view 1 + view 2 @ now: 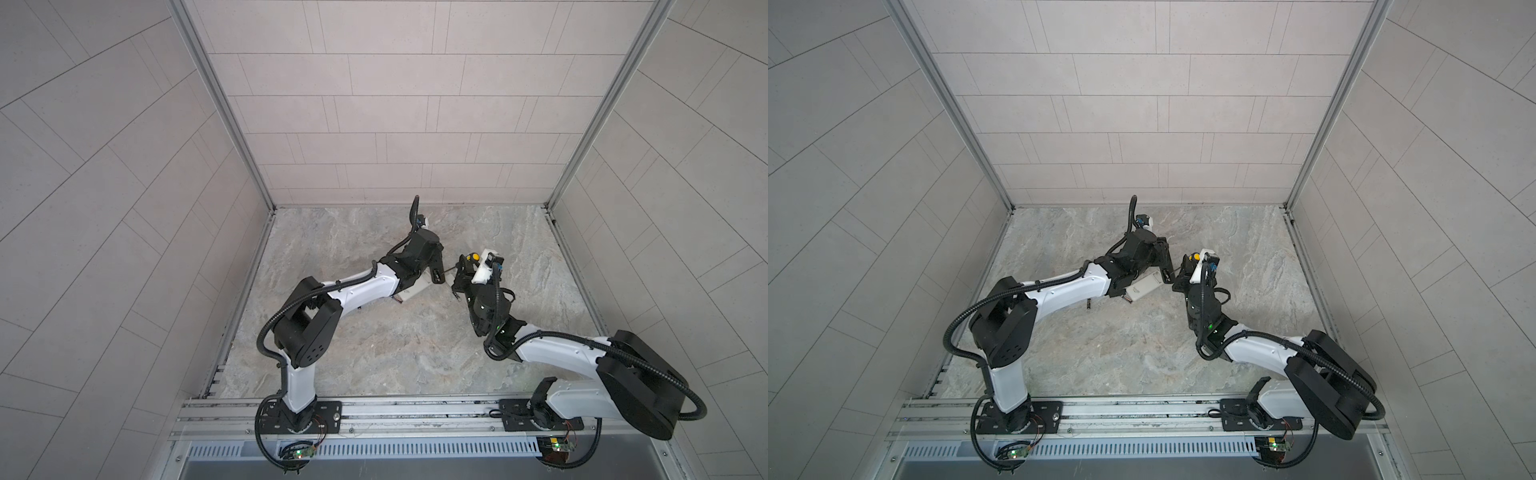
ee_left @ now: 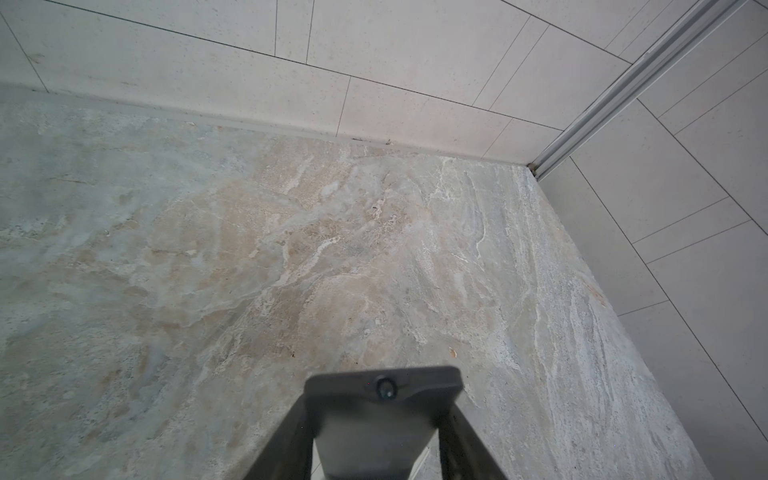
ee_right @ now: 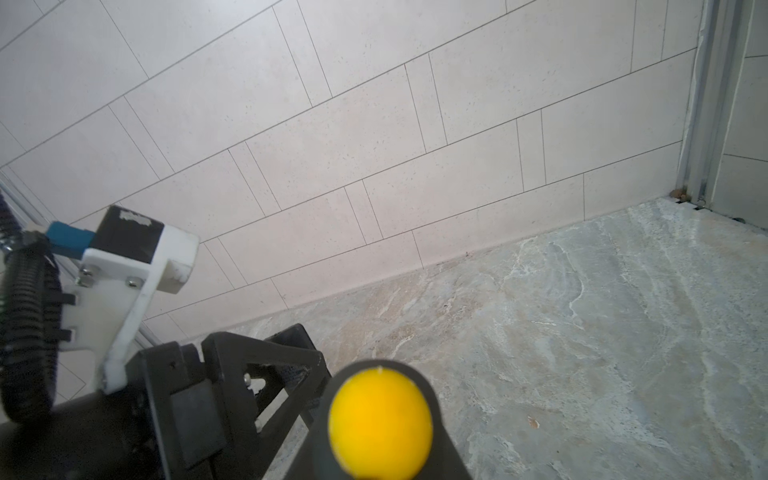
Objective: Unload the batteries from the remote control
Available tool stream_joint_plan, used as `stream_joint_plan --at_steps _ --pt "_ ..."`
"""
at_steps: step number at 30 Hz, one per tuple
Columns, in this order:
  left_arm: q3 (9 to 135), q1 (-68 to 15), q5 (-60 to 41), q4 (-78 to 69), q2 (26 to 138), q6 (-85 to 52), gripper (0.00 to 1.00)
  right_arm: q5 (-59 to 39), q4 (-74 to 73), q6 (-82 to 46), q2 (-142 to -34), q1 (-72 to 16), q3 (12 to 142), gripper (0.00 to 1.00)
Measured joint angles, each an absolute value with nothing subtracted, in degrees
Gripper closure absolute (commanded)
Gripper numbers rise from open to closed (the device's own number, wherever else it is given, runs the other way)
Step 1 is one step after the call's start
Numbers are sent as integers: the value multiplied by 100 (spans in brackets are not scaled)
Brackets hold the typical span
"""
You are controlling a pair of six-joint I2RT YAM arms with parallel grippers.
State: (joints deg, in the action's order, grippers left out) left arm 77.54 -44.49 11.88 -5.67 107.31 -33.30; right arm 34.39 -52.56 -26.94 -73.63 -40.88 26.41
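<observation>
**Two grippers meet at mid-table: one holds a casing, the other a screwdriver**

We see the left gripper (image 1: pixel 435 270) clamped on a dark casing (image 2: pixel 365 419), a flat grey-black body with one screw near its end. Its fingers (image 2: pixel 286 444) flank the casing on both long sides. The right gripper (image 1: pixel 462 273) is closed round the handle of a screwdriver (image 3: pixel 380 419), whose yellow cap faces the right wrist camera. In both top views the shaft points from the right gripper toward the left one. Its tip ends just beside the casing, but we cannot tell whether they touch. A white remote control (image 1: pixel 1144 286) lies flat on the marbled table (image 2: pixel 249 249), partly under the left wrist. A small dark slim piece (image 1: pixel 1089 304) lies near the left forearm. We cannot tell whether it is one of the batteries.
</observation>
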Motion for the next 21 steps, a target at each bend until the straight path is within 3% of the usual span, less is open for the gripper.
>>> stream_joint_plan --at_steps 21 --pt "7741 -4438 1181 -567 10728 -3662 63 3520 -5743 -2477 -8114 -4099 2867 100"
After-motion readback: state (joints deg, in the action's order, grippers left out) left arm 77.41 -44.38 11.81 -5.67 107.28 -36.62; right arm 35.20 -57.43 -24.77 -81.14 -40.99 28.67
